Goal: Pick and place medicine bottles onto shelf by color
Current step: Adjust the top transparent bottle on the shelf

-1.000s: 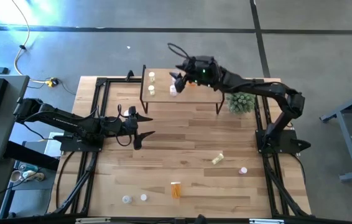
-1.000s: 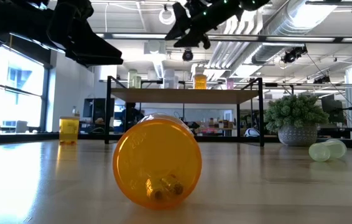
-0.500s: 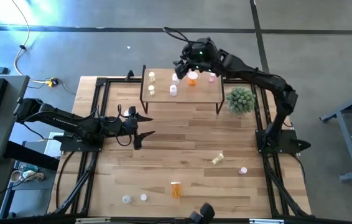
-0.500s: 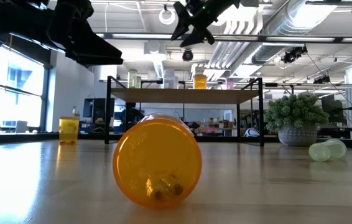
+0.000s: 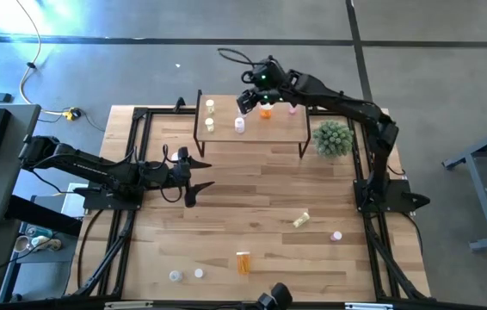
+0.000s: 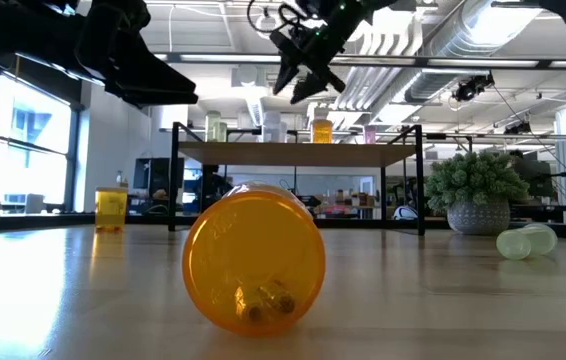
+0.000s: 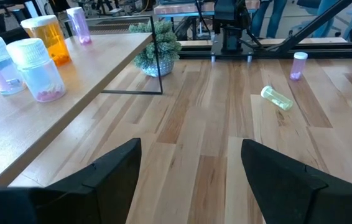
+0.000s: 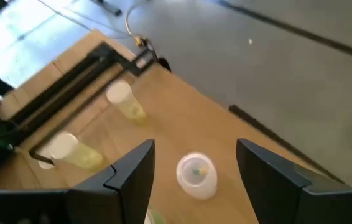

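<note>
The shelf (image 5: 271,129) stands at the table's far side. Upright on it are two yellow-green medicine bottles (image 5: 210,106) (image 5: 210,126), two white ones (image 5: 240,125), an orange one (image 5: 266,110) and a pink one (image 5: 292,108). My right gripper (image 5: 245,102) hangs open above the shelf, and a white-capped bottle (image 8: 196,174) shows below its fingers, untouched. My left gripper (image 5: 199,176) waits open over the table's left half. Loose on the table are a yellow-green bottle (image 5: 301,220), a pink one (image 5: 336,235), two orange ones (image 5: 243,262) and two clear ones (image 5: 175,275) (image 5: 199,273).
A green spiky plant (image 5: 333,138) stands on the table just right of the shelf. One orange bottle (image 6: 253,260) lies on its side close to the low camera. Black frame rails (image 5: 132,155) run along the table's left and right edges.
My right gripper has sunk a little above the shelf, tipping and rolling as the arm folded back. Its fingers have stayed open. The bottles on the shelf stand as before.
</note>
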Controlling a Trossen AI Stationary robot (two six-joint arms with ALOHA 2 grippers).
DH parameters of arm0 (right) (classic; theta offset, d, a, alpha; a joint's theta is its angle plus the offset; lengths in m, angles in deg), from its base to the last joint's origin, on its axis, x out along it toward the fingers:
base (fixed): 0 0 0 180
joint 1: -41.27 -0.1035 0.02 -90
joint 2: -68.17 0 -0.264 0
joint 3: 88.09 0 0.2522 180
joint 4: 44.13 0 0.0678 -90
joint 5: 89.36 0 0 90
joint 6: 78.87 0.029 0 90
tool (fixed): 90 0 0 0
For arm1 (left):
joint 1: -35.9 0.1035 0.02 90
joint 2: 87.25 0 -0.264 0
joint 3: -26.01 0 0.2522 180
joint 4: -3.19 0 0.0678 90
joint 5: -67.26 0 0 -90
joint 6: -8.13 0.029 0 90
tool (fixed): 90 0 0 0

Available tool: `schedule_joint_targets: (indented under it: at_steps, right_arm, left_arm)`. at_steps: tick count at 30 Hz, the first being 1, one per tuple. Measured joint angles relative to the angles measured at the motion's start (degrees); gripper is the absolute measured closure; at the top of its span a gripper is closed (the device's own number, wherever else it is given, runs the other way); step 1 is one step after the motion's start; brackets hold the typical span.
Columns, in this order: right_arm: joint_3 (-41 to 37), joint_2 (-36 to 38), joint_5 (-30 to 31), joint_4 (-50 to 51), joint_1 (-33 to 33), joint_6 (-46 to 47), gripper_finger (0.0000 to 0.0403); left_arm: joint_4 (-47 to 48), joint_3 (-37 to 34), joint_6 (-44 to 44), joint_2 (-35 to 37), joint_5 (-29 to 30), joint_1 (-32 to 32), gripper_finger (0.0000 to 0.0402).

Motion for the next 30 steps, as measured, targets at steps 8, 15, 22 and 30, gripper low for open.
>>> schedule_joint_targets:
  at_steps: [8, 15, 22, 30]
  right_arm:
    - [-0.1, -2.9, 0.0, 0.4, -0.4, 0.9, 0.0188]
    - [-0.1, -4.4, 0.0, 0.8, -0.4, 1.3, 0.0188]
    - [-0.1, -5.3, 0.0, 0.9, -0.4, 1.3, 0.0188]
    - [-0.1, -5.3, -2.2, 0.7, -0.4, 1.3, 0.0188]
  left_arm:
    - [0.1, 0.0, -0.2, 0.0, -1.2, 0.0, 0.0135]
    - [0.1, 0.0, -0.1, 0.0, -1.2, 0.0, 0.0135]
    - [0.1, 0.0, 0.0, 0.0, -1.2, 0.0, 0.0135]
    - [0.1, 0.0, 0.0, 0.0, -1.2, 0.0, 0.0135]
